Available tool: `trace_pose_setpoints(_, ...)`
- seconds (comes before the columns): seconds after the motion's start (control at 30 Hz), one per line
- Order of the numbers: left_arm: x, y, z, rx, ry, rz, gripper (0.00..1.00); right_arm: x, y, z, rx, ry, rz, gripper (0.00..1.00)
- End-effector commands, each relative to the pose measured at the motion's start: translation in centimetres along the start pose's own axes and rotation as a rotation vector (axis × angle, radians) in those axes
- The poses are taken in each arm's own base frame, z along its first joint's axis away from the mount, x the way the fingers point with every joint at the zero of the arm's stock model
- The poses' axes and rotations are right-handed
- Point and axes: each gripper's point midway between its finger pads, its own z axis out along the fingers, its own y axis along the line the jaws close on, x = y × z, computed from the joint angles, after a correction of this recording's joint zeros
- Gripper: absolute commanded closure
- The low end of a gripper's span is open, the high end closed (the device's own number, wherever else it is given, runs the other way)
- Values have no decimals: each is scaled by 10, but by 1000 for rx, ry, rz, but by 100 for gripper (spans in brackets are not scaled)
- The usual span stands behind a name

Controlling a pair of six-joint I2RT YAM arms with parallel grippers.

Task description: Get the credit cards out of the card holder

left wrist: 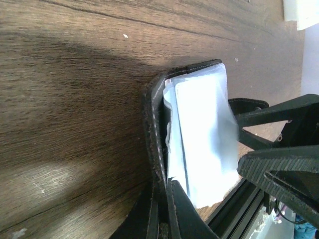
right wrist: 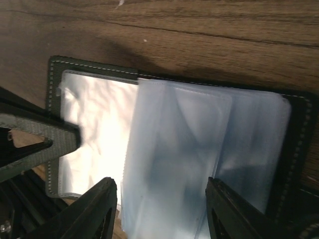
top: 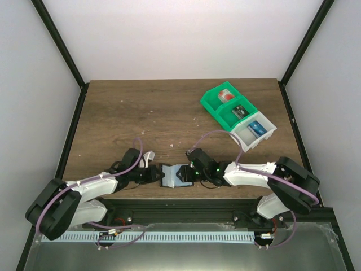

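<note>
Card holder (left wrist: 199,139) edge pinched in left jaws; right jaws parted.

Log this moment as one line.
left gripper: shut on edge of open card holder | right gripper: open around clear sleeves

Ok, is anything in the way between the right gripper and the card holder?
Nothing visible. The right gripper sits open directly over the card holder, fingers either side of its clear sleeves. The left gripper is shut on the holder's black edge, off to the side.
</note>
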Motion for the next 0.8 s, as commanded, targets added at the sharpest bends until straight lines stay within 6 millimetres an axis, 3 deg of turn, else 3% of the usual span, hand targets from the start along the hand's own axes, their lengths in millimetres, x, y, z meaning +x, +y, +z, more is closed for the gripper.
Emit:
trace_pose_setpoints(0.0,1,-1,2,21,7,2,100,-4,17,3,-79,8,-7,49)
trace_pose_setpoints(0.3,2,-2,2,28,8,-5,100,-5,35,2,-163,24,-24,49)
trace_pose_setpoints(0.53,1,-3,3,31,7,-11,100,0,70,-8,-362,46,-73,49)
trace_pose_setpoints(0.77,3,-2,3,35,11,-17,100,-12,11,-18,-32,-53,-18,49)
